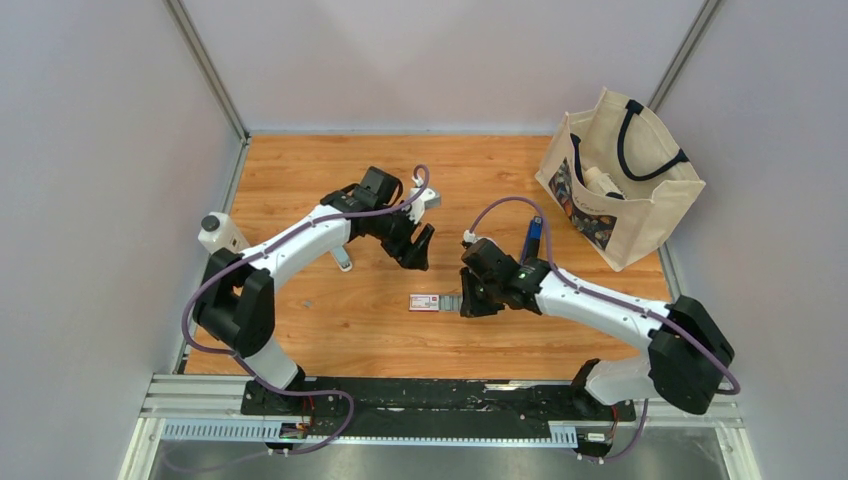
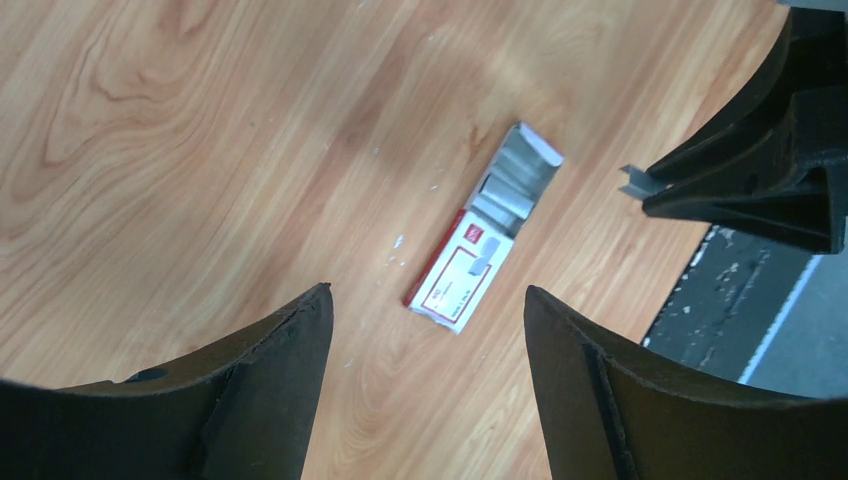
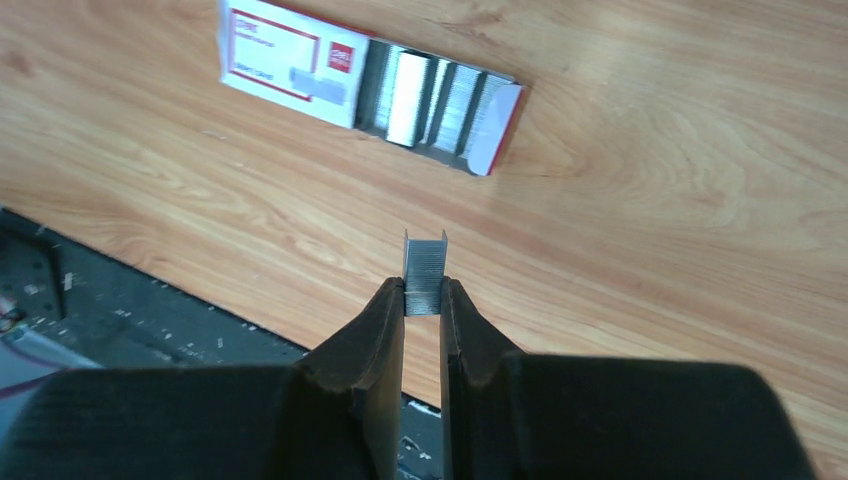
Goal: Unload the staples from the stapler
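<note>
- The left gripper (image 1: pixel 423 250) hangs over the middle of the wooden worktop (image 1: pixel 330 330), tilted toward the near edge. Its own camera shows its dark fingers (image 2: pixel 270 390) spread wide with nothing between them.
- A pink-and-white box (image 1: pixel 427 302) lies flat close to the near edge, about midway along it. From above it is just a small label. The left wrist view shows the box (image 2: pixel 455 275) directly below that open gripper.
- The staples (image 1: pixel 452 302) sit in the box's slid-out tray, on the side toward the right arm. The top view shows them as a grey patch. The right wrist view shows separate silver strips (image 3: pixel 430 95) lying side by side in the tray.
- The right gripper (image 1: pixel 466 303) is low, just beside the tray's open end. Its camera shows the jaws pinched on a short staple strip (image 3: pixel 424 272), held upright above bare wood and apart from the box. The left wrist view catches this strip (image 2: pixel 634 181) poking from the black fingertips. From above it is hidden.
- The stapler (image 1: pixel 535 238) appears only in the top view, right of centre, beyond the right wrist and untouched.
- A tote bag (image 1: pixel 625 215) stands by the right edge.
</note>
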